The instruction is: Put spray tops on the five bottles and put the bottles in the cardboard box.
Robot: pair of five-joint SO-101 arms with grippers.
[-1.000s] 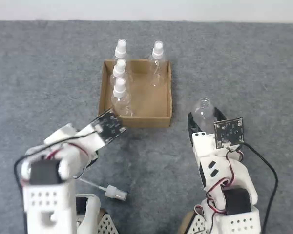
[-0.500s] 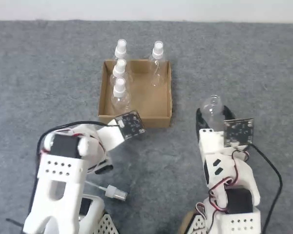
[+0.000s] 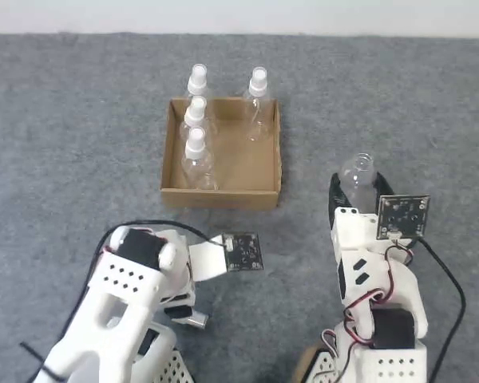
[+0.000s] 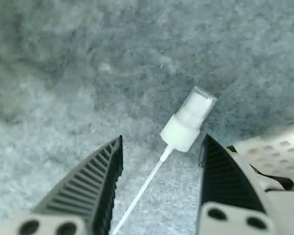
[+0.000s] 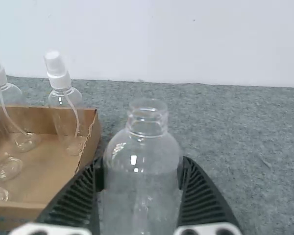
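Left hand (image 4: 161, 143) hangs released over the spray top (image 4: 188, 122), which lies flat on the table (image 4: 63, 58) by its near edge. Right hand (image 5: 139, 166) grips the 5th bottle (image 5: 147, 117) upright & uncapped, between the cardboard box (image 3: 221, 196) w/ 4 capped bottles (image 3: 195, 152) inside & the table's right edge. Best to drop lower & pinch the white cap body, not the tube (image 4: 142, 191), so it lifts w/o swinging & lines up w/ the neck.

The open cardboard box (image 3: 219, 197) holds three capped bottles (image 3: 195, 120) upright along its left side and a fourth capped bottle (image 3: 258, 104) in its far right corner. Just right of the box, the clear, uncapped fifth bottle (image 5: 141, 181) stands upright, seemingly clamped in the right end effector (image 5: 139, 171). The white spray top (image 4: 188, 125) lies on its side on the desk (image 3: 80, 120).
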